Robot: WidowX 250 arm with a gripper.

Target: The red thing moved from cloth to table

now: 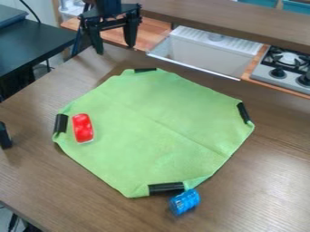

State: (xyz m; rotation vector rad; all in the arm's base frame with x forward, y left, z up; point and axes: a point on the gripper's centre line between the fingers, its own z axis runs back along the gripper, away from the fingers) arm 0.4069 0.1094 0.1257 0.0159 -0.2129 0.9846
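Red, glossy, oblong thing (83,128), rounded, with pale lower edge.

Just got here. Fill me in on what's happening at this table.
Nothing is being handled right now. The robot's gripper hangs open and empty past the far corner of the green cloth. The red thing lies on the cloth, near its left corner and next to a black strip, so its move to the table is not yet done. A blue cylinder lies at the cloth's near edge.
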